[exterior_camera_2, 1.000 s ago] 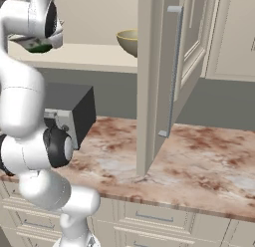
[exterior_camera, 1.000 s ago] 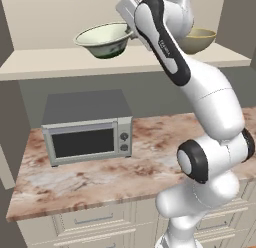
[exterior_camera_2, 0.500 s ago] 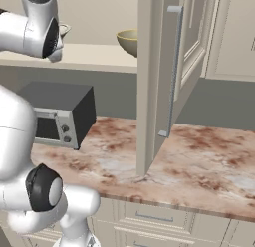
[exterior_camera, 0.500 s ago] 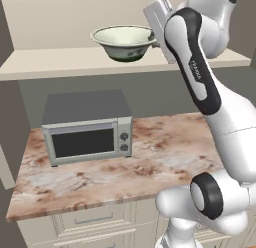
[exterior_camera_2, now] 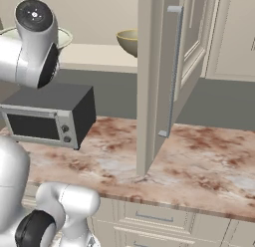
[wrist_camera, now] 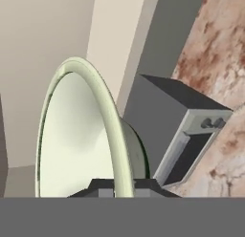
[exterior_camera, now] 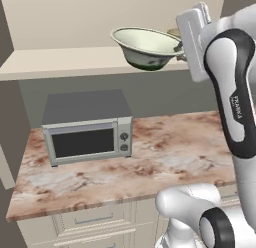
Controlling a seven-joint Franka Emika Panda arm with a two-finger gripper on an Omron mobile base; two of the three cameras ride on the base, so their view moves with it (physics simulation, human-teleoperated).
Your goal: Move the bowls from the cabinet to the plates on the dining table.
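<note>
My gripper (exterior_camera: 179, 52) is shut on the right rim of the wide cream-white bowl (exterior_camera: 146, 48), which has a dark green base. It holds the bowl in the air just in front of the cabinet shelf (exterior_camera: 65, 62). In the hand view the bowl (wrist_camera: 81, 135) stands on edge with its rim pinched at the gripper (wrist_camera: 119, 187). The smaller olive-tan bowl (exterior_camera_2: 128, 42) sits on the shelf beside the open cabinet door (exterior_camera_2: 162, 76); its rim (exterior_camera: 173, 32) peeks out behind the held bowl. The plates and the dining table are out of view.
A grey microwave (exterior_camera: 87, 127) stands on the pink-brown marbled counter (exterior_camera: 170, 157) under the shelf. The open door with its long grey handle (exterior_camera_2: 174, 71) juts out over the counter (exterior_camera_2: 199, 161) on the right. Cream drawers (exterior_camera: 90, 219) run below.
The arm has swung right, carrying the cream-white bowl right and slightly down, out along the shelf front. The olive-tan bowl has stayed on the shelf.
</note>
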